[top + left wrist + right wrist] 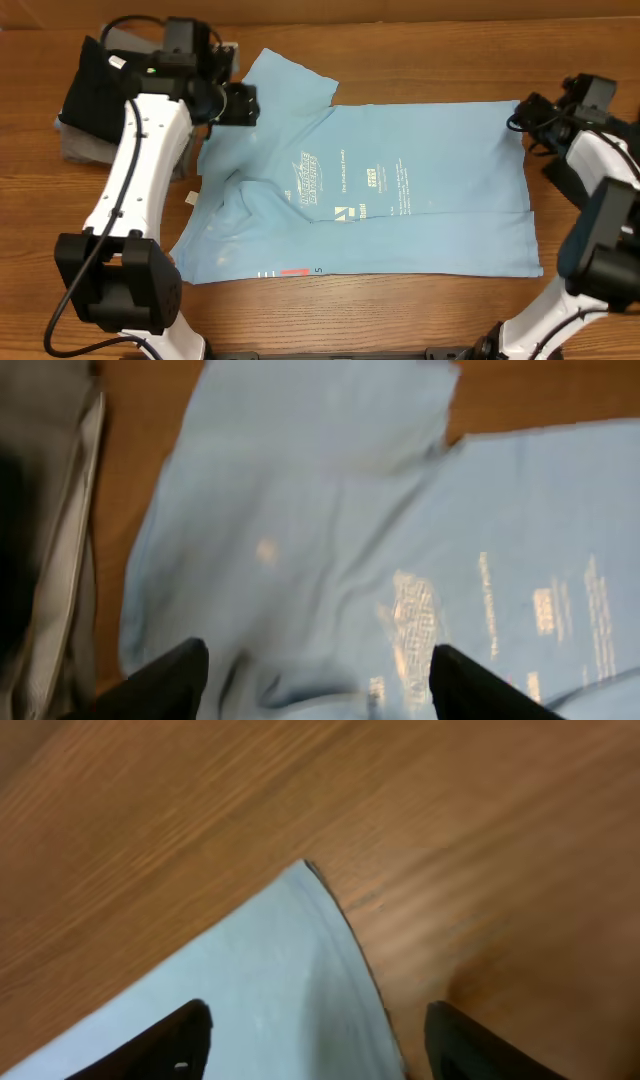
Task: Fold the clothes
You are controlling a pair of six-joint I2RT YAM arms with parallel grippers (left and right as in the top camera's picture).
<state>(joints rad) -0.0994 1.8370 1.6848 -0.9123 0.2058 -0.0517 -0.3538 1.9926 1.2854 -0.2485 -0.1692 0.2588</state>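
Left arm (138, 165) hides edge of blue T-shirt (430, 200)

Print (385, 180) on the blue T-shirt (450, 235) is too small to read.

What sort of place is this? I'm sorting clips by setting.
Likely a robotics lab bench: wooden table, left arm and right arm at it, light blue T-shirt spread out.
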